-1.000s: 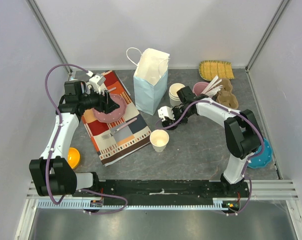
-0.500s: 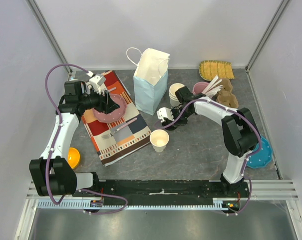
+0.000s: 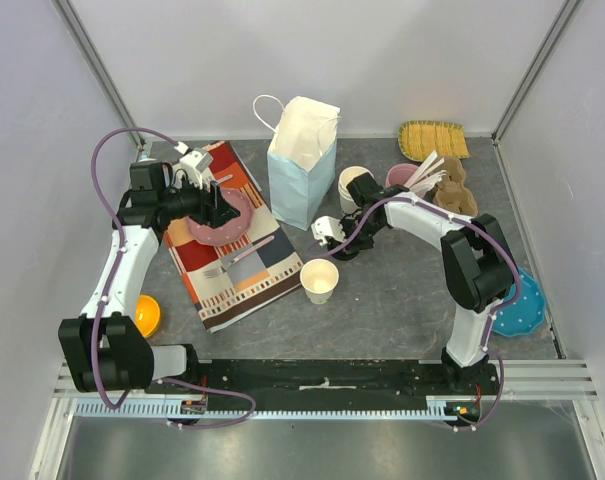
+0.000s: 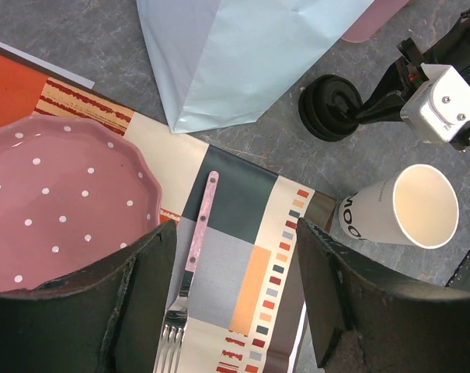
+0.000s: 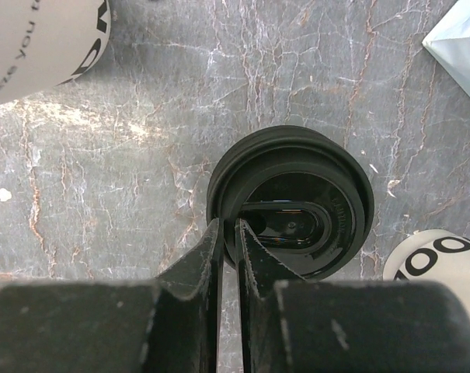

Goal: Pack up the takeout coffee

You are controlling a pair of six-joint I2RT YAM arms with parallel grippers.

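Note:
A small stack of round black lids lies on the grey table just right of the light-blue paper bag (image 3: 302, 170). My right gripper (image 5: 228, 229) reaches over it from above, and its two fingers pinch the near-left rim of the lids, one outside and one inside the rim. In the top view the right gripper (image 3: 337, 240) covers most of the stack. My left gripper (image 4: 233, 229) hangs open above the patterned placemat (image 3: 242, 270), holding nothing, with a pink-handled fork (image 4: 194, 249) below it.
An open lidless paper cup (image 3: 320, 280) stands just in front of the black lids. A stack of white cups (image 3: 354, 185) is behind them. A pink dotted plate (image 4: 56, 202) lies on the placemat. An orange bowl (image 3: 147, 315) and a blue bowl (image 3: 527, 310) sit near the side walls.
My right gripper's fingers have come together onto the lids' rim, and the arm has shifted slightly left. The left arm has not moved.

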